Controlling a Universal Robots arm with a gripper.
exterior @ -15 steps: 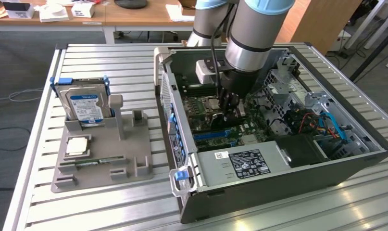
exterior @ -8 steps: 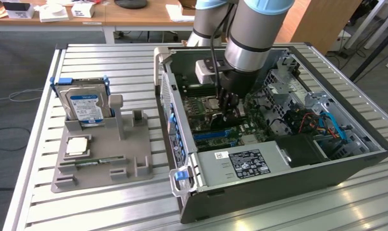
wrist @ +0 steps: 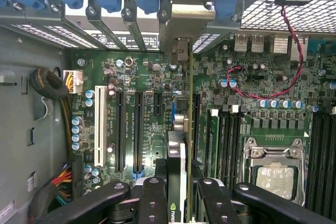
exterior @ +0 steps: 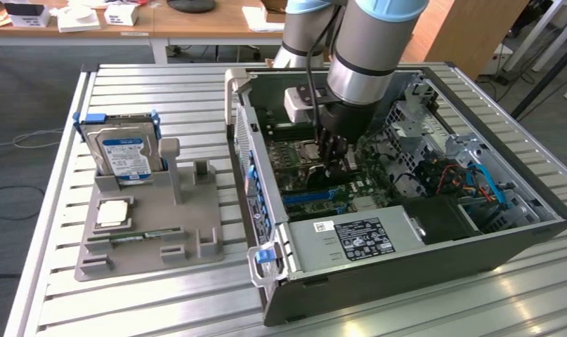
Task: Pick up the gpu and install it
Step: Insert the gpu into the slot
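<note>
A slatted aluminium table (exterior: pixel 152 309) stands on grey carpet (exterior: pixel 30 84). Behind it a wooden desk (exterior: pixel 190 24) carries white boxes (exterior: pixel 121 15), and pale cables (exterior: pixel 25 137) trail across the floor.

Soft, even light fills the exterior view. The table (exterior: pixel 124 309) slats glare pale at lower right, and the case (exterior: pixel 386 274) is dimmer inside, beneath the arm (exterior: pixel 372 42). In the wrist view, the motherboard (wrist: pixel 152 114) is evenly lit, while the gripper (wrist: pixel 178 187) and gpu (wrist: pixel 175 153) are dark.

Slatted metal table (exterior: pixel 124 309) — grey holder (exterior: pixel 194 210) bearing upright blue-labelled hard drive (exterior: pixel 124 151), processor chip (exterior: pixel 112 212), memory stick (exterior: pixel 138 237); wooden desk (exterior: pixel 208 24) behind.
</note>
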